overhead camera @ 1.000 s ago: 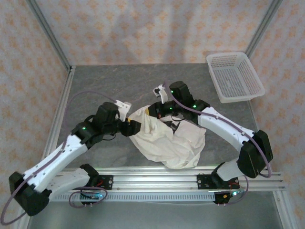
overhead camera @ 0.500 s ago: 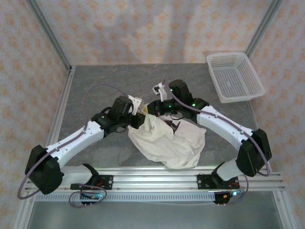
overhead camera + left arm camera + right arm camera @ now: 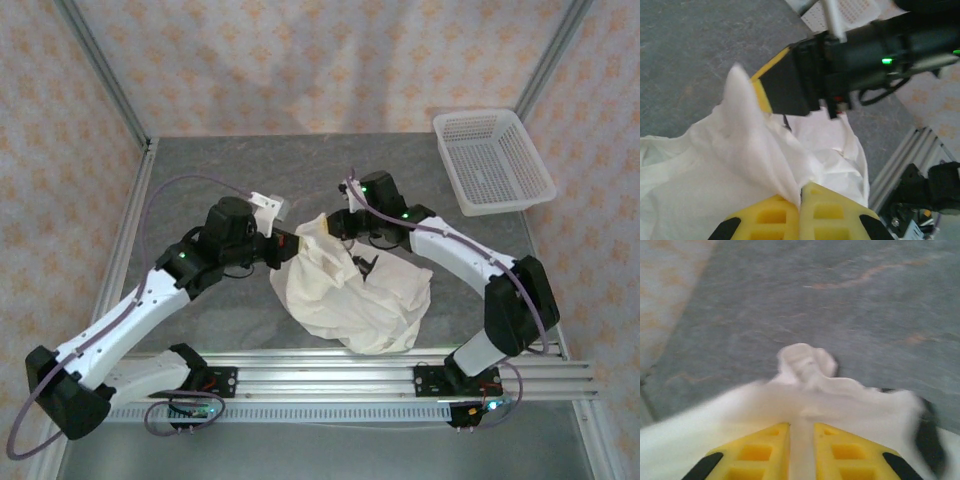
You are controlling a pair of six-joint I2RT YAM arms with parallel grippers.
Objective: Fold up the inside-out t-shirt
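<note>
The inside-out t-shirt (image 3: 350,290) lies crumpled in a cream heap at the table's middle, its upper-left edge lifted. My left gripper (image 3: 290,243) is at that edge. In the left wrist view its yellow fingers (image 3: 801,189) are pressed together on a raised fold of the shirt (image 3: 740,160). My right gripper (image 3: 335,222) sits at the shirt's top edge, just right of the left one. In the right wrist view its fingers (image 3: 801,424) stand slightly apart, with white cloth (image 3: 840,395) lying loose in the narrow gap.
A white mesh basket (image 3: 492,160) stands at the back right corner. The right arm's black wrist (image 3: 865,50) hangs close in front of the left gripper. An aluminium rail (image 3: 400,375) runs along the near edge. Bare grey table (image 3: 200,180) lies behind and left.
My left gripper reached the shirt's upper-left edge and closed on it. My right gripper's fingers, shut before, have parted a little and shifted slightly back.
</note>
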